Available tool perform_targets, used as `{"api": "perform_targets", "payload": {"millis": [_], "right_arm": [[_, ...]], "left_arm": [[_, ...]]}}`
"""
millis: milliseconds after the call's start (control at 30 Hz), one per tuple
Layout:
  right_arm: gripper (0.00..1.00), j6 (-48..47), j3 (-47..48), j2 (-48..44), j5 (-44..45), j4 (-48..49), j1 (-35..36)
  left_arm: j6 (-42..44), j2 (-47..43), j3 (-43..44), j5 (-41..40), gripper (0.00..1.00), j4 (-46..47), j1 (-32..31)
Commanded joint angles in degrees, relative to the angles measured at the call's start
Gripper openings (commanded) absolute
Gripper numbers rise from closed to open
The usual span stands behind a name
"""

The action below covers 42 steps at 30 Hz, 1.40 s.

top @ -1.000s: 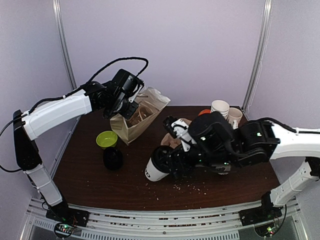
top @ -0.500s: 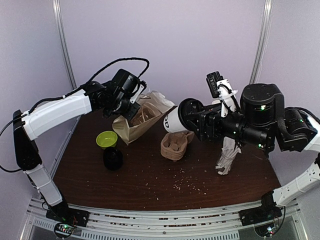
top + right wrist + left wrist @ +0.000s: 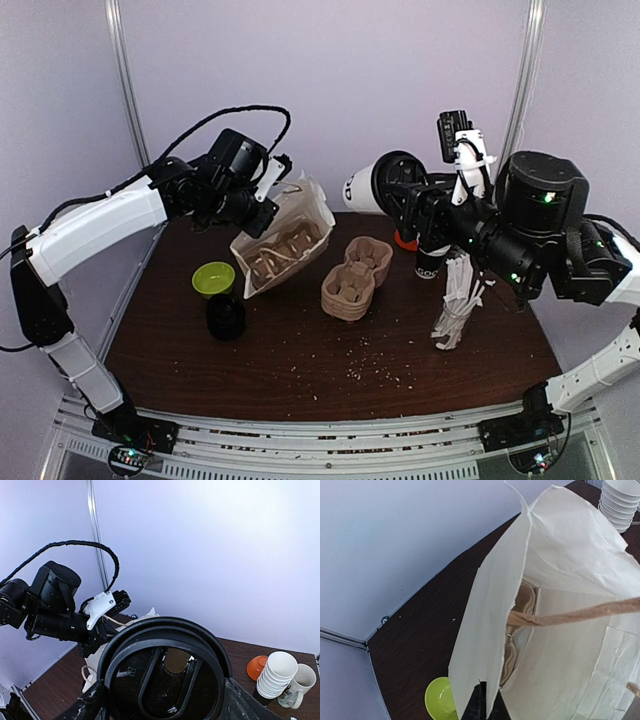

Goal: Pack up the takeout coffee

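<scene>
Top external view: right arm raised, reaching left, right fingers (image 3: pixel 92 702) spread wide around the coffee (image 3: pixel 362 187), held sideways in the air up beside the bag (image 3: pixel 290 235). Left arm stretches over the tabletop (image 3: pixel 300 350); left fingers (image 3: pixel 479 704), mostly cut off, pinch the bag's rim.

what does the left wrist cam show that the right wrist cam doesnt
Only left wrist: the lime green round bowl and the inside of the pale paper bag with its twine handle. Only right wrist: the black-lidded white paper coffee cup, lid toward the camera, in the right gripper; an orange round dish; a white mug. Both: the bag, the shut left gripper pinching its edge, the stack of lidless white paper cups, the dark brown table.
</scene>
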Motion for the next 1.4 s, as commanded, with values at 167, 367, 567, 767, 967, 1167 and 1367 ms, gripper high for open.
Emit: {"api": "perform_targets", "payload": {"millis": [167, 367, 567, 767, 967, 1167, 1367], "right_arm": [[0.55, -2.13, -1.43, 3.45, -4.51, 9.32, -0.37], [0.55, -1.85, -4.75, 5.7, -6.22, 15.22, -1.56], [0.54, -0.72, -6.86, 7.93, -8.86, 20.55, -4.41], [0.54, 0.84, -6.78, 11.14, -12.22, 21.92, -6.72], [0.54, 2.17, -7.75, 13.42, -13.99, 22.76, -8.32], [0.54, 1.73, -7.95, 16.08, -15.01, 22.81, -9.49], [0.53, 0.94, -8.3, 18.14, -15.86, 22.56, -10.19]], "left_arm": [[-1.34, -1.13, 1.36, 1.47, 0.0, 0.88, 0.13], [-1.5, -1.15, 1.75, 1.14, 0.0, 0.99, -0.17], [-1.43, -1.55, 1.84, 0.2, 0.0, 1.12, -1.12], [-1.46, -2.34, 1.84, -0.3, 0.0, 1.12, -1.68], [-2.27, -2.66, 1.87, -0.62, 0.0, 0.95, -1.84], [-4.12, -3.12, 2.75, 0.25, 0.0, 0.4, -2.39], [-6.35, -3.45, 1.87, -0.75, 0.0, 0.14, -4.86]]}}
